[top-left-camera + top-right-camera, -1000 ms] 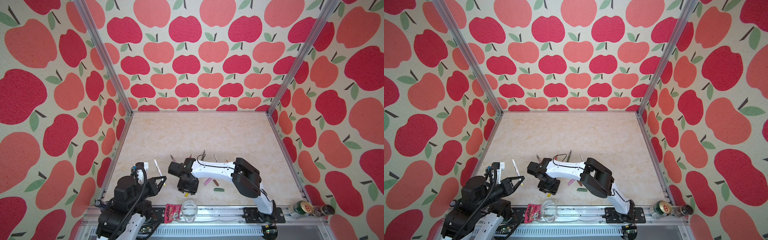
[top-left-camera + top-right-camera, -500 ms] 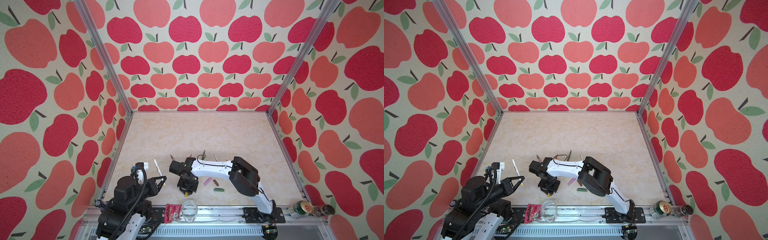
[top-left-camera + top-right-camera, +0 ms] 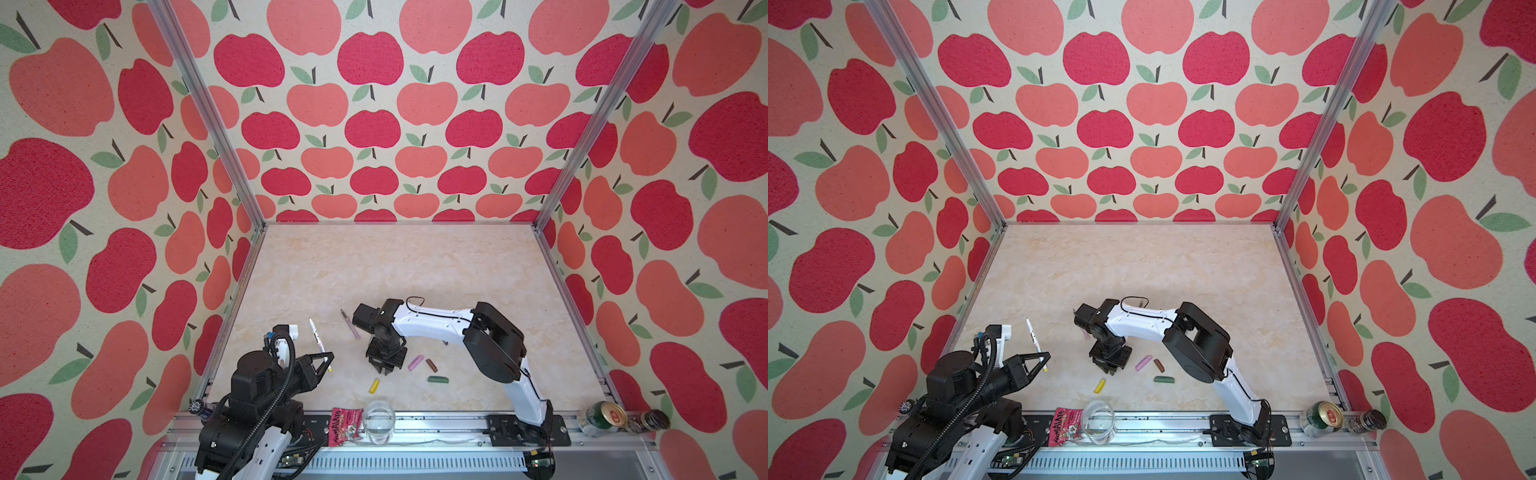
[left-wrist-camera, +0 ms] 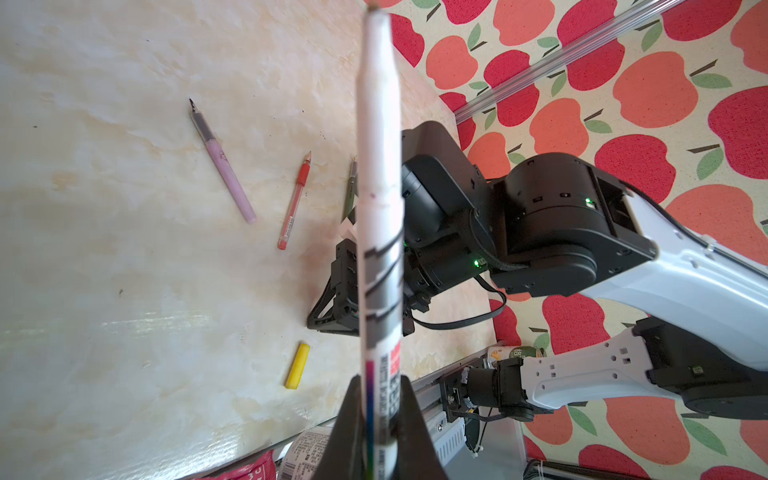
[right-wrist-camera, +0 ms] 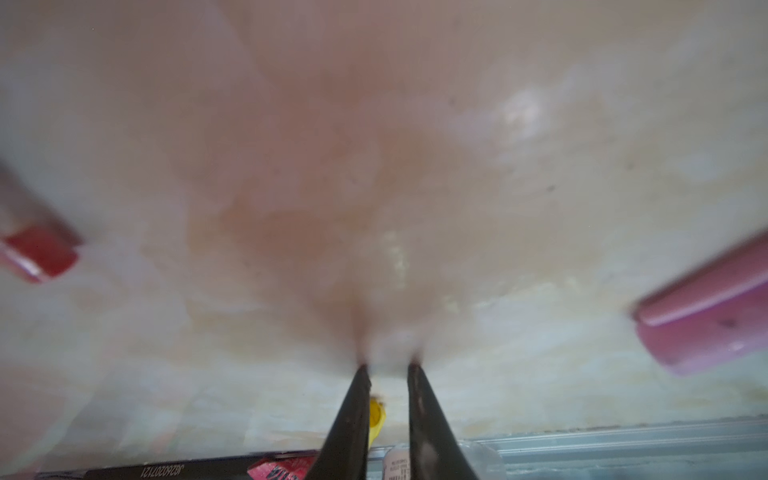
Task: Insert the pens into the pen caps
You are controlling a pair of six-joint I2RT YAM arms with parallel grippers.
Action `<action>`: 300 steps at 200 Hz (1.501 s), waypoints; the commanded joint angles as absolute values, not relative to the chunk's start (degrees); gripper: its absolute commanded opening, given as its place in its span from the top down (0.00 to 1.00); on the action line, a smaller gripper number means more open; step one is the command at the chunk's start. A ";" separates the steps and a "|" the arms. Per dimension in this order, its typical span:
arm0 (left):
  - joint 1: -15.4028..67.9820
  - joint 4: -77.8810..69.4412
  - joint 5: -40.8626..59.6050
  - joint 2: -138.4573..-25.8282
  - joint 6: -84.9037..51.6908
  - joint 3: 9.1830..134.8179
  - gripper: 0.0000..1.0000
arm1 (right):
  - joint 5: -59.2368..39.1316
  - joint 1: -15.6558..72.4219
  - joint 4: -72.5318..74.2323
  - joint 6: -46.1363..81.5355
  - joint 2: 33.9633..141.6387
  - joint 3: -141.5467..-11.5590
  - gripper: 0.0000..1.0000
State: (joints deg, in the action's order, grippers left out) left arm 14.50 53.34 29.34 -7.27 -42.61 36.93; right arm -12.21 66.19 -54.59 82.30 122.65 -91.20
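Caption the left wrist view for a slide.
Left end effector grips a white pen by its printed end; lilac-pink pen, red pen and yellow cap lie on the table beyond.

Marbled beige counter [image 3: 395, 266], walled on three sides by apple-print panels [image 3: 374, 124]. On the front rail [image 3: 436, 419], a red snack packet [image 3: 345, 426] sits just beside a clear glass [image 3: 379, 420]. Near the right corner, a green can [image 3: 602, 419] stands beside a small dark jar [image 3: 648, 422].
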 commanded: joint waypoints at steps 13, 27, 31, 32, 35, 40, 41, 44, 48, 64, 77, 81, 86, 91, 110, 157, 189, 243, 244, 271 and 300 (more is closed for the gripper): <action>14.77 50.61 29.71 -9.41 -43.75 36.47 1.00 | -4.15 63.18 -56.73 76.29 123.20 -88.96 0.80; 14.77 49.95 29.71 -10.46 -43.68 36.47 1.00 | -3.61 62.18 -56.27 74.97 122.88 -88.41 0.80; 14.81 49.78 29.77 -10.70 -43.68 36.47 1.00 | -3.63 61.84 -56.12 74.64 122.81 -88.27 0.81; 14.79 49.72 29.83 -10.75 -43.68 36.47 1.00 | -3.62 61.81 -56.10 74.54 122.75 -88.27 0.81; 14.81 49.58 29.80 -10.91 -43.68 36.52 1.00 | -3.65 61.65 -55.96 74.32 122.69 -88.12 0.81; 14.77 49.47 29.74 -11.15 -43.60 36.63 1.00 | -3.45 61.52 -55.59 73.64 122.46 -87.97 0.81; 14.77 49.43 29.72 -11.24 -43.60 36.64 1.00 | -3.40 61.48 -55.57 73.56 122.36 -87.97 0.81; 14.77 49.40 29.64 -11.39 -43.52 36.71 1.00 | -3.23 61.41 -55.52 73.18 122.22 -87.98 0.81; 14.83 49.24 29.62 -11.62 -43.51 36.80 1.00 | -3.11 61.39 -55.54 72.78 121.97 -88.04 0.80; 14.83 48.96 29.20 -12.33 -43.42 37.26 1.00 | -3.30 61.69 -54.85 70.62 120.70 -88.49 0.76; 14.77 48.96 28.76 -13.03 -43.16 37.68 1.00 | -3.11 62.15 -54.70 69.96 118.82 -88.36 0.71; 14.78 49.02 28.55 -13.32 -43.12 37.78 1.00 | -3.22 62.34 -54.32 69.92 118.12 -88.21 0.69; 14.81 49.12 28.28 -13.69 -43.01 37.94 1.00 | -3.27 62.55 -54.06 70.11 117.18 -87.87 0.66; 14.81 49.28 28.01 -14.02 -42.90 38.09 1.00 | -3.34 62.79 -53.66 70.39 116.35 -87.60 0.63; 14.80 50.32 27.13 -15.09 -42.65 38.82 1.00 | -3.89 63.81 -53.23 71.98 113.84 -87.21 0.56; 14.77 52.96 24.47 -13.84 -41.60 40.58 1.00 | -7.85 66.77 -52.50 76.01 110.39 -85.19 0.51; 14.77 53.02 23.20 -10.06 -44.03 39.96 1.00 | -10.79 68.55 -53.54 80.51 111.36 -85.10 0.50; 14.77 52.41 26.43 -8.61 -44.58 39.00 1.00 | -13.38 73.21 -51.12 86.32 116.90 -87.71 0.47; 14.77 52.39 26.49 -8.61 -44.57 39.01 1.00 | -13.46 73.26 -51.09 86.40 116.98 -87.71 0.47; 14.77 51.62 27.11 -8.70 -44.32 39.29 1.00 | -14.48 73.83 -50.30 87.75 118.91 -88.32 0.47; 14.79 50.39 27.69 -8.45 -44.87 38.29 1.00 | -15.32 73.79 -48.88 88.31 120.05 -88.30 0.47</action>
